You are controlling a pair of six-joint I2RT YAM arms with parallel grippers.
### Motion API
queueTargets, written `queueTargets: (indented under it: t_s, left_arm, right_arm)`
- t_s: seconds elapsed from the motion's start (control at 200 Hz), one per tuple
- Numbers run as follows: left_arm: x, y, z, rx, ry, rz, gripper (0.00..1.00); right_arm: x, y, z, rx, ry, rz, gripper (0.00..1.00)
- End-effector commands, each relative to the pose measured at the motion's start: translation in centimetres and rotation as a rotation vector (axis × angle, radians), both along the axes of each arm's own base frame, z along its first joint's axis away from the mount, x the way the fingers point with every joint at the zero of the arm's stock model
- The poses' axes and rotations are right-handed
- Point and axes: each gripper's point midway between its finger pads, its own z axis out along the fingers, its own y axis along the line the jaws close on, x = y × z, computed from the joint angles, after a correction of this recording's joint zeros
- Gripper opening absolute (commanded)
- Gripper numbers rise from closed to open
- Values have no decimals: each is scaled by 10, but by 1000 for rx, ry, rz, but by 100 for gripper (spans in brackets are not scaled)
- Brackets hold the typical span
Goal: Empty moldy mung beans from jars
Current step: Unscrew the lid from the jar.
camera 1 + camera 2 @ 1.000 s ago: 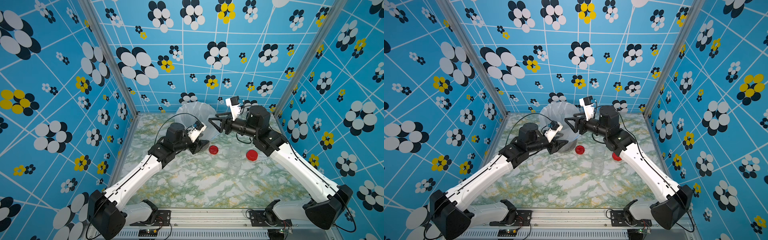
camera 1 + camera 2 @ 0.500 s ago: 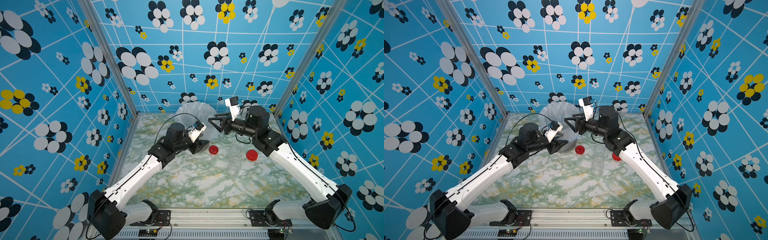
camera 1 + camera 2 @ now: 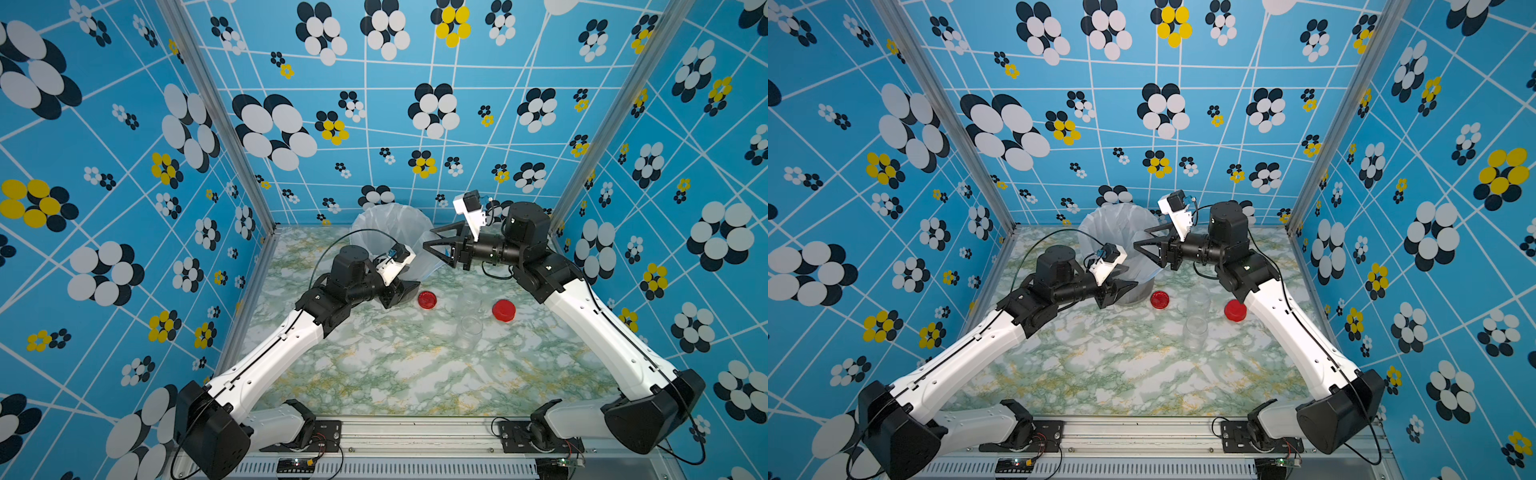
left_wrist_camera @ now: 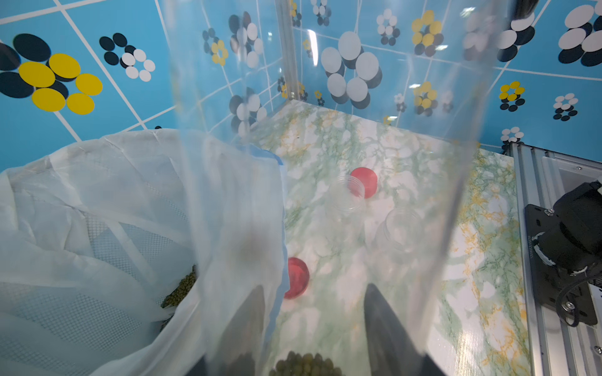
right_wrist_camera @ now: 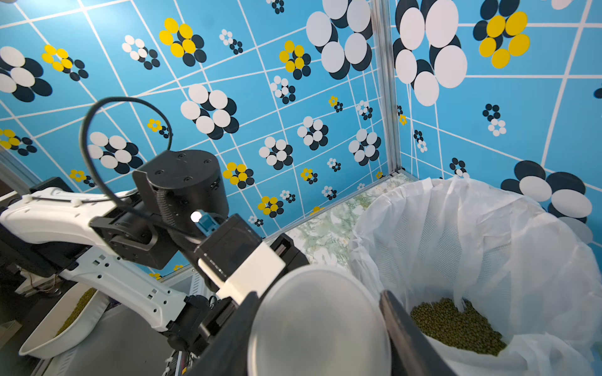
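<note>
Two empty jars and two red lids are seen mid-table on the marble tabletop. Just beyond, the left arm is stretched forward, its left gripper clamped on a slim clear jar, with mung beans lying at the gripper end. The right arm is raised, its wrist held level and the right gripper closed on a clear lid. Farthest back, more beans are heaped in the bag-lined bucket.
</note>
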Motion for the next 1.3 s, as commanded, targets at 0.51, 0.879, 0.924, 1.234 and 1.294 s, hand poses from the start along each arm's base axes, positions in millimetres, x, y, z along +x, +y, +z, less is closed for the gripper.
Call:
queueTargets:
  t_s: [0.51,0.879,0.924,1.234,1.294]
  left_arm:
    - [2,15,20,-36,-11,25,32]
    - [6,16,16,-38,7,26,32]
    - [6,16,17,-40,5,26,32]
    - [5,20,22,-58,-16,44,32]
    - [4,19,24,-64,-21,44,32]
  right_arm:
    - [-41,-9,-42,-278,-191,417,0]
    - [-30,-16,-51,-398,-252,421,0]
    - [-27,-16,-52,-408,-243,413,0]
    - [6,-11,-28,-300,-149,182,46]
    - [14,-12,-19,-251,-127,93,53]
